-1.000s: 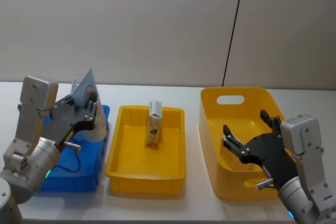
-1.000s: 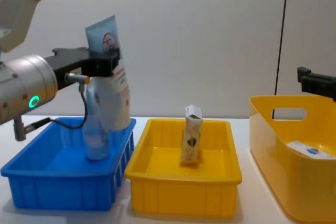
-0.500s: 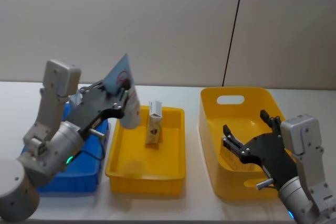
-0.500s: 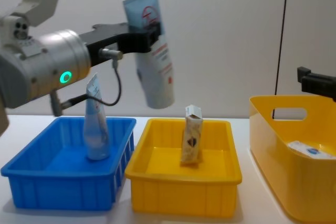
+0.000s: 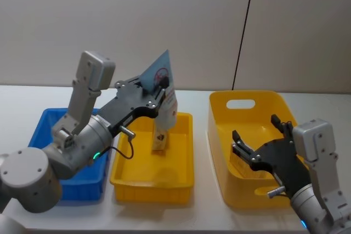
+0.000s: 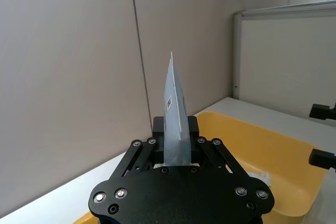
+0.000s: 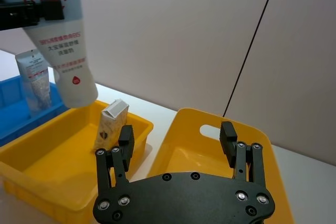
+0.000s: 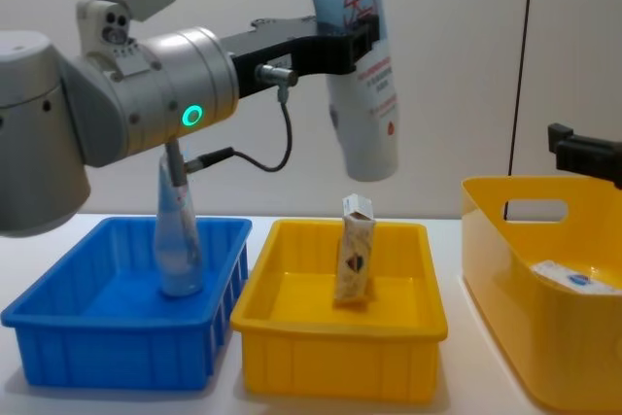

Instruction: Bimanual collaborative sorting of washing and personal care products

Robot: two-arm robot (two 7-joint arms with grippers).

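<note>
Three bins sit in a row on the bench (image 5: 16,102): the deep yellow bin (image 5: 222,135) on your right, the shallow yellow tray (image 5: 123,176) in the middle, the blue bin (image 8: 58,342) on your left. Judged from that layout, each is a sorting destination.

The left end effector (image 8: 362,41) is clamped on the crimped end of the white squeeze tube (image 8: 364,109), so the tube hangs cap-down, well above the yellow tray and over the upright small carton (image 8: 355,250) standing there. Holding it by the flat seam gives you a firm pinch and keeps the body clear of the bin walls.

The right end effector (image 5: 262,143) hovers over the deep yellow bin's near-left part with its fingers spread, holding nothing; it looks staged to receive the tube. A whitish carton (image 8: 569,277) lies inside that bin.

The translucent bluish tube (image 8: 177,240) stands cap-down in the blue bin, apart from the rest.
</note>
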